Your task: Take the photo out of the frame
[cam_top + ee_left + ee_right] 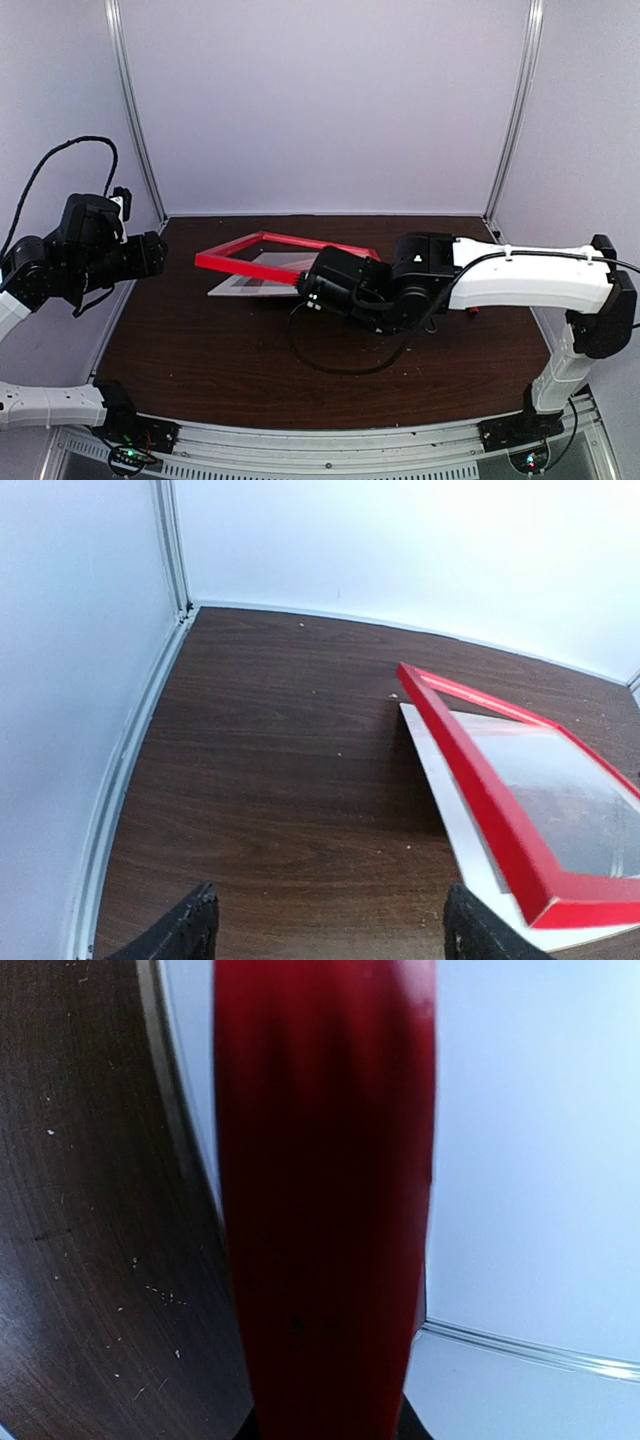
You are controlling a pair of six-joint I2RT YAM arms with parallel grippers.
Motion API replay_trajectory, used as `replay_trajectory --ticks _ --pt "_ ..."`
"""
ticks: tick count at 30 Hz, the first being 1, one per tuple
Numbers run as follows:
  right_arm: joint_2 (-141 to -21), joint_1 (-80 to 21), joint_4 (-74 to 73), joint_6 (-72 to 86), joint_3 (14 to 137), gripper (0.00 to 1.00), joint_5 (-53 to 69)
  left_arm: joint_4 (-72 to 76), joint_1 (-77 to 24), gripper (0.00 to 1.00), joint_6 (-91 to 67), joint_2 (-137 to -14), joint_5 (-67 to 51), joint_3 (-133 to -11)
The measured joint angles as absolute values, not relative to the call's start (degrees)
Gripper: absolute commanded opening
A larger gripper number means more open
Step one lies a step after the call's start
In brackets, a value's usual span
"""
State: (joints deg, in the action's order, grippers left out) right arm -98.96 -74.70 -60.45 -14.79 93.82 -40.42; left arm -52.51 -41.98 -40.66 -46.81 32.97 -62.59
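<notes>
The frame [285, 250] sits over the far middle of the table [250, 380], a thin bright red rectangle held at a slant, its near long rail lifted off the tabletop. Under it, clear of the table, hangs a pale sheet [232, 288] that juts out past the frame's raised corner toward the table's left. Through the opening the sheet looks hazy grey, and from where I stand I cannot tell what kind of sheet it is. The right gripper [306, 284] reaches in over the table's middle and has its jaws pinched on that near rail. In its own wrist view the red bar fills the gap between the fingers. The left gripper [157, 255] hangs at the table's left edge, aimed across the table. Its two black fingertips [192, 928] are spread wide with only bare tabletop between them. The table is dark brown wood grain, dotted with pale crumbs and specks, and a black cable [330, 360] loops across its middle. Plain white walls [320, 100] rise from the table's far and side edges, joined by slim metal posts [135, 110] at the far corners, and a metal rail [330, 455] runs along the table's near edge
</notes>
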Motion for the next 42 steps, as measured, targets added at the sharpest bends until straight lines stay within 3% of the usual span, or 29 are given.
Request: replay_trajectory --ticks 17,28,42 --pt "-104.2 -77.6 -59.6 -12.4 92.6 0.0 -40.9 -41.8 -41.9 0.77 -62.9 -44.7 21.0 -54.9" --pt "-107.2 -77.9 -57.9 -10.2 92.6 0.0 -41.1 -47.8 -41.9 0.74 -86.1 -50.6 15.2 -56.9" --pt "-107.4 -77.9 -57.2 -8.8 92.7 0.0 -41.1 -49.4 -41.9 0.59 -96.9 -53.1 11.4 -56.2"
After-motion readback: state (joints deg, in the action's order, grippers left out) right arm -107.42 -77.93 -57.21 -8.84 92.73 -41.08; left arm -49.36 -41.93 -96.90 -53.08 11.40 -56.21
